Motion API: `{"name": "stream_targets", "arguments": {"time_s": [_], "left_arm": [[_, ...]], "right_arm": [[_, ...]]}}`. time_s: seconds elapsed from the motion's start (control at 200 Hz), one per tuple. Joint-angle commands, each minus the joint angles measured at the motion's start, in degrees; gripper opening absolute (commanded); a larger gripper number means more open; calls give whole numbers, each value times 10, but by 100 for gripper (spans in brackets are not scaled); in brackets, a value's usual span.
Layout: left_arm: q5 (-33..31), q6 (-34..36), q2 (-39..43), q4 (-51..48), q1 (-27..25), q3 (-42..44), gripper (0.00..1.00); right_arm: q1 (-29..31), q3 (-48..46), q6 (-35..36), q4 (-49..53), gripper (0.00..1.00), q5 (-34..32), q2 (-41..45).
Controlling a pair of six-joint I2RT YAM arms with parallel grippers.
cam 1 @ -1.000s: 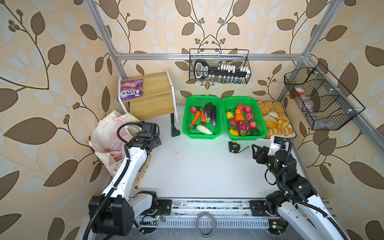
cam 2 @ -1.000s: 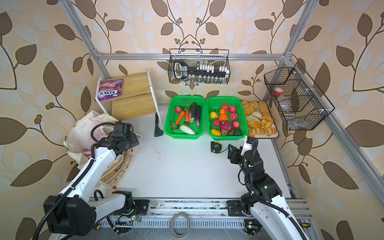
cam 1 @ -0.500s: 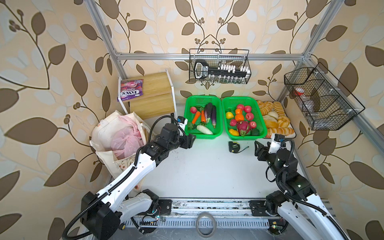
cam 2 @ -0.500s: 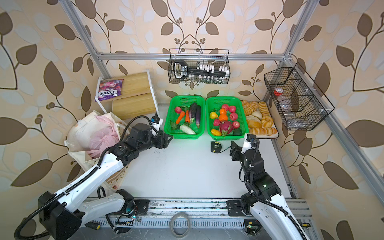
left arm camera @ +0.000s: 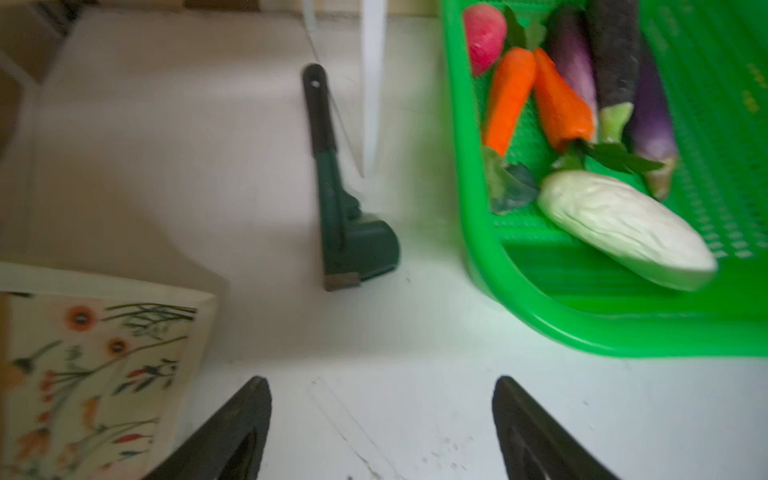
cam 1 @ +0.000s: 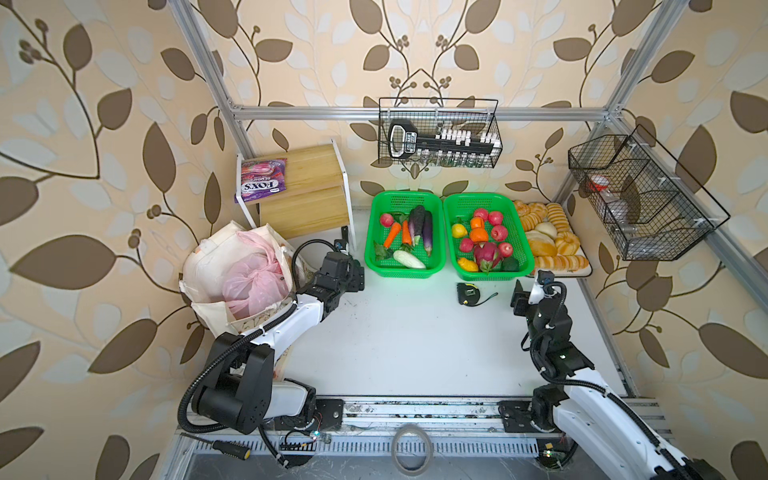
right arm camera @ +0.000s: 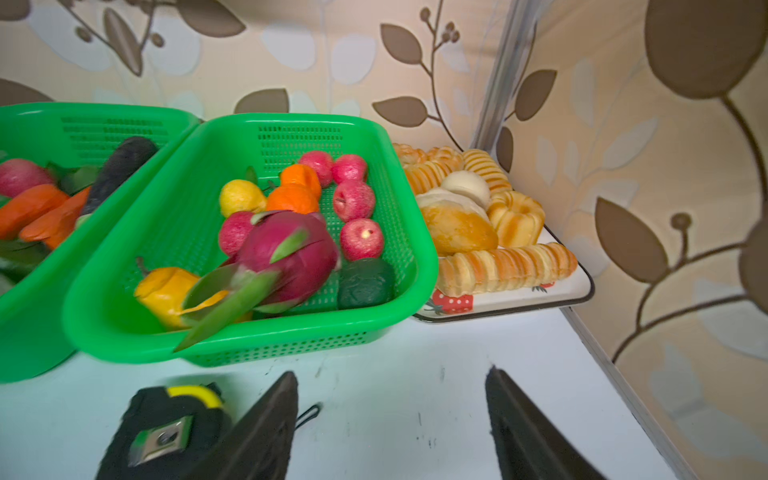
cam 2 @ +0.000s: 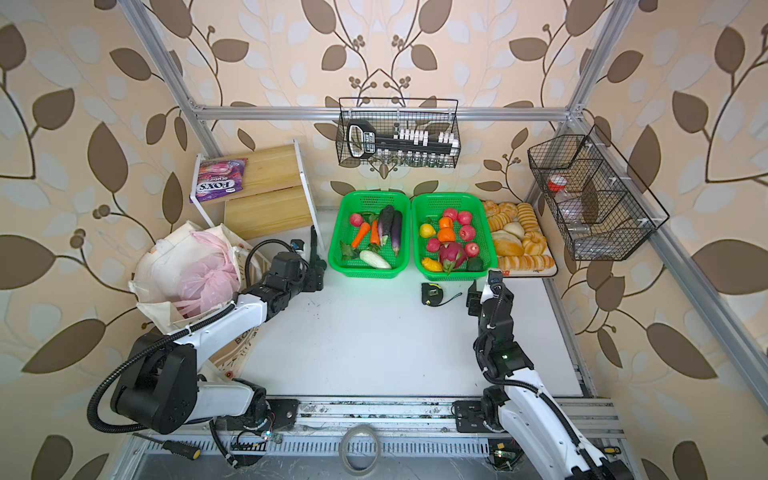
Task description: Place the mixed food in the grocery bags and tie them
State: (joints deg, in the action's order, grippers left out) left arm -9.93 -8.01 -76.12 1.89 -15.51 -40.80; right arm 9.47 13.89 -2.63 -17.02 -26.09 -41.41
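**Both Grippers Open, Bags Sit at the Left**

The left gripper [left arm camera: 379,386] is spread wide, with nothing between its fingers. It hangs low over the white table [cam 1: 415,345], between a corner of the cloth bag [cam 1: 208,257] and the vegetable basket [cam 1: 399,274]. A dark green tool [left arm camera: 345,232] lies on the table just ahead of it, beside a leg of the wooden shelf [cam 1: 307,208].

The cloth bag is cream with flowers printed on its side. It stands at the left edge of the table, near the shelf, and its mouth is open. The pink plastic bag [cam 1: 253,282] sits inside it, puffed up. What is in the pink bag cannot be seen.

The right gripper [right arm camera: 391,374] is spread wide too and holds nothing. It is over the table in front of the fruit basket [cam 1: 490,276] and the bread tray [right arm camera: 552,291]. A black and yellow tape measure [right arm camera: 166,428] lies just beside one of its fingers.

The vegetable basket has carrots [left arm camera: 509,95], eggplants [left arm camera: 652,112] and a white vegetable [left arm camera: 623,232]. The fruit basket has apples [right arm camera: 361,239], oranges [right arm camera: 293,199] and a dragon fruit [right arm camera: 291,253]. A purple sweet packet [cam 1: 262,185] lies on top of the shelf.
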Motion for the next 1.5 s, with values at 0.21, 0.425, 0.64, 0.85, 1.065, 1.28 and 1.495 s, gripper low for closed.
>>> {"name": "stream_targets", "arguments": {"time_s": [0.21,0.425,0.64,0.85,1.065,1.28,1.495], "left_arm": [[-41,66,1,208,79,68,86],[-4,62,-17,298,116,107,87],[-62,36,7,80,118,36,84],[-85,54,8,221,119,124,88],[-27,77,-46,352,135,172,90],[-25,65,-97,418,147,192,93],[-32,44,-102,401,162,182,99]], "right_arm": [[-88,-38,-2,-261,71,142,-137],[-91,-5,17,-255,72,200,-197],[-74,-43,36,-294,72,210,-172],[-44,-52,61,-325,72,186,-217],[-34,-118,51,-583,73,124,-368],[-75,-50,-2,-440,89,114,-360],[-63,-50,0,-435,100,91,-355]]}}
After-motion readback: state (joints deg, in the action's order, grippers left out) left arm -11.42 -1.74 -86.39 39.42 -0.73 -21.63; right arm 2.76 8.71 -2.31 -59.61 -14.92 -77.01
